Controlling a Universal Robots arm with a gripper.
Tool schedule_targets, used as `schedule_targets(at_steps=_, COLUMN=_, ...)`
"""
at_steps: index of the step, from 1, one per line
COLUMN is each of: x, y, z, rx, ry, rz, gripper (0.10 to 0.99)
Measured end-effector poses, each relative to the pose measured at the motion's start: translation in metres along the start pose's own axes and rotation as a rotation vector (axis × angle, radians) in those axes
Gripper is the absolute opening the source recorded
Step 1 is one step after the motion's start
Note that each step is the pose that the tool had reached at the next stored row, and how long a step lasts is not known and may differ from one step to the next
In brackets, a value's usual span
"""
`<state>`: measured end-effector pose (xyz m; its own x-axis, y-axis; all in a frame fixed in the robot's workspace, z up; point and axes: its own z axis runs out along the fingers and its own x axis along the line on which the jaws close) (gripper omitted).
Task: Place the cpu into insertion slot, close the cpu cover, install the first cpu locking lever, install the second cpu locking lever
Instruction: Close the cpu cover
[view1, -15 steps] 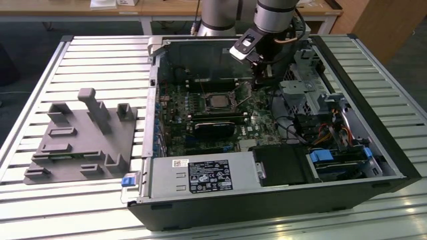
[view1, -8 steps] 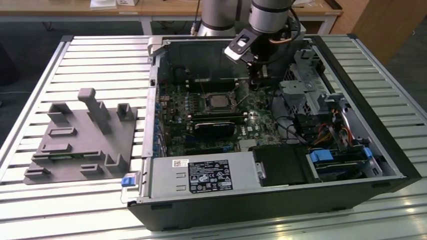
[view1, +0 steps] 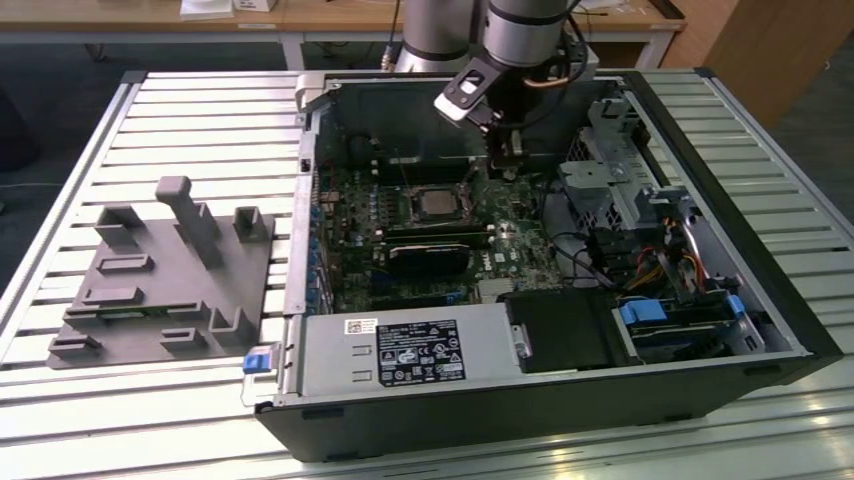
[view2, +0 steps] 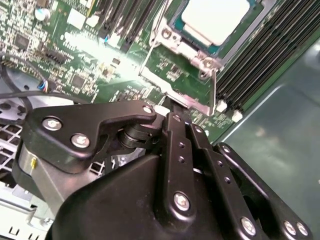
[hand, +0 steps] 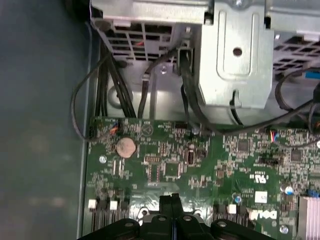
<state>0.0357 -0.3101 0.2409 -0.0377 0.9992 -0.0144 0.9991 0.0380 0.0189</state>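
Metal, dull and silver-grey, tops the small flat square cpu (view2: 215, 17), which sits in the square, dark-rimmed insertion slot (view1: 416, 206) on the green, densely printed motherboard (hand: 165, 165). Being square, the chip has no long axis. Its broad smooth face points up out of the open side of the black steel computer case (view1: 534, 410), and its edges run parallel to the long narrow black memory slots (view2: 265, 55) beside it. The cpu cover (view2: 165, 35), a thin silvery stamped-metal frame, stands open on the gripper's side of the socket, leaving the chip uncovered. A thin silvery metal rod (view2: 215, 87) runs by one corner of the frame; whether it is latched cannot be made out.

The gripper (view1: 505, 172), matt black with bolted linkage bars, hangs just beside the socket toward the exterior view's right, its tips low over the board at the frame's edge. In the first wrist view its two fingers (hand: 167, 205) are pressed together with only a seam between them; nothing pinched can be seen there.

The case stands on a ribbed aluminium table (view1: 200, 120), with a grey blocky plastic fixture (view1: 160, 270) on the exterior view's left.
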Motion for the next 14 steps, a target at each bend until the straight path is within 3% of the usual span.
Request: schedule_targets(at_steps=14, x=0.001, y=-0.024, z=0.0026, rx=0.0, ry=0.0001, rz=0.0, gripper=0.106)
